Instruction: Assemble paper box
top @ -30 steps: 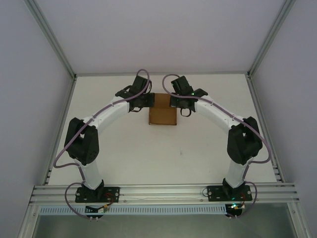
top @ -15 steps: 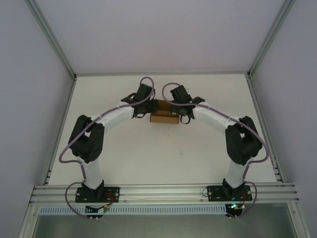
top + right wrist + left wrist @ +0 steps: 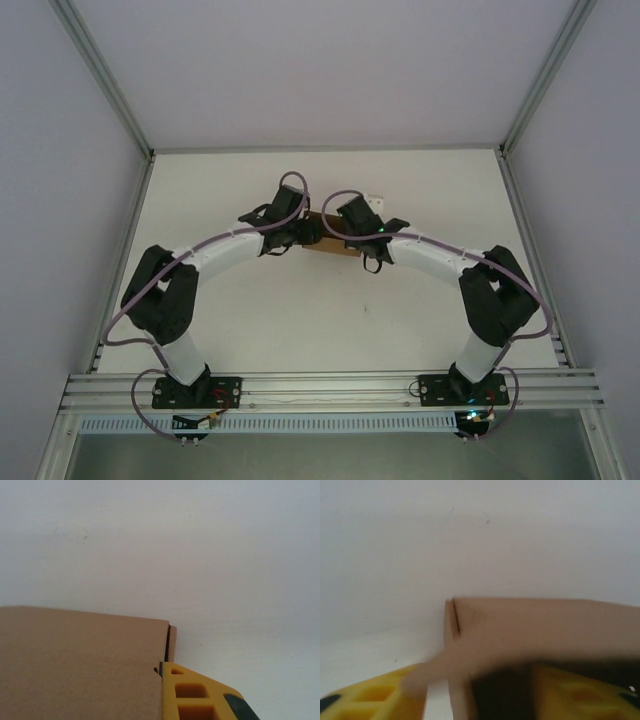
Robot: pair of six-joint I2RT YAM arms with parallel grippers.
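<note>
The paper box [image 3: 331, 248] is brown kraft cardboard, held up between my two grippers over the far middle of the table. My left gripper [image 3: 305, 233] is at the box's left end. In the left wrist view its yellow fingers [image 3: 367, 697] stand apart, open, with a blurred corner of the paper box [image 3: 545, 625] between them. My right gripper [image 3: 352, 238] is at the right end. One yellow finger [image 3: 197, 697] of the right gripper [image 3: 161, 695] presses flat against the edge of a broad panel of the paper box [image 3: 80, 665], shut on it. Its other finger is hidden behind the panel.
The white table [image 3: 320, 320] runs out to aluminium frame rails [image 3: 330, 385] at the near edge and along both sides. Pale walls close in the back and sides. Both arm bases sit on the near rail.
Both wrists have moved closer to the near edge. The box now shows as a narrower brown strip. The left gripper, shut before, has opened.
</note>
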